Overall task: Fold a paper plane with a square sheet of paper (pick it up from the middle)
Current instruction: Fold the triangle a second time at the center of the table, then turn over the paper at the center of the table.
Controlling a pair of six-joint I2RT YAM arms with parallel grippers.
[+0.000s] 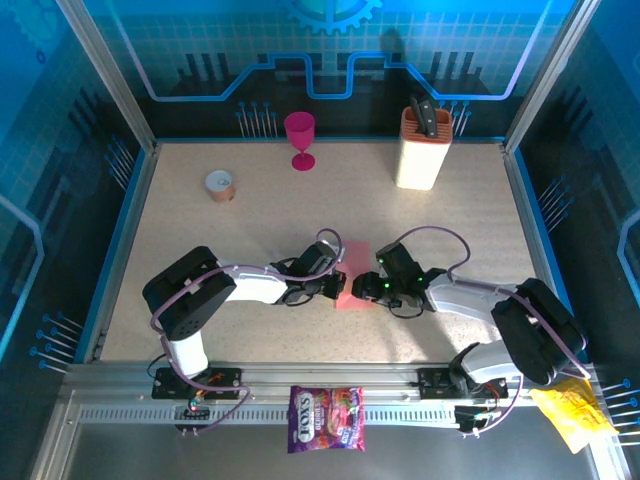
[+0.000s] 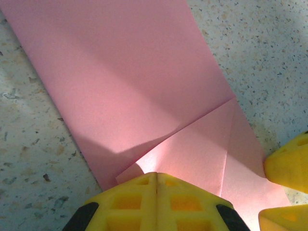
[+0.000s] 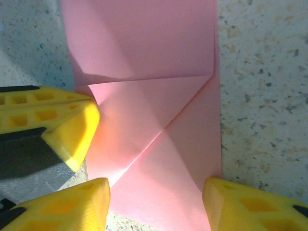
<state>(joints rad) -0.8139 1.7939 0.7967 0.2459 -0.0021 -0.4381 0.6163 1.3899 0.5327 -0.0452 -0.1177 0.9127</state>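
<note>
1. The paper (image 1: 352, 272) lies flat on the table (image 1: 250, 220), mid-width and towards the near edge, between the two grippers; it is a pink strip with triangular flaps folded over at one end
2. The left gripper (image 1: 334, 287) has its jaws closed together, the yellow fingers (image 2: 130, 202) meeting in one seam, tips on the folded end; I cannot tell whether any paper is pinched between them
3. The right gripper (image 1: 370, 288) has its jaws wide and holds nothing, one finger at each corner of the folded end
4. The two grippers' tips sit just beside each other over the paper
5. A goblet (image 1: 300, 135) and a knife block (image 1: 423, 150) stand upright at the far edge, well apart
6. A candy bag (image 1: 326, 418) and a yellow wrapper (image 1: 573, 415) lie off the table, at the near rail
</note>
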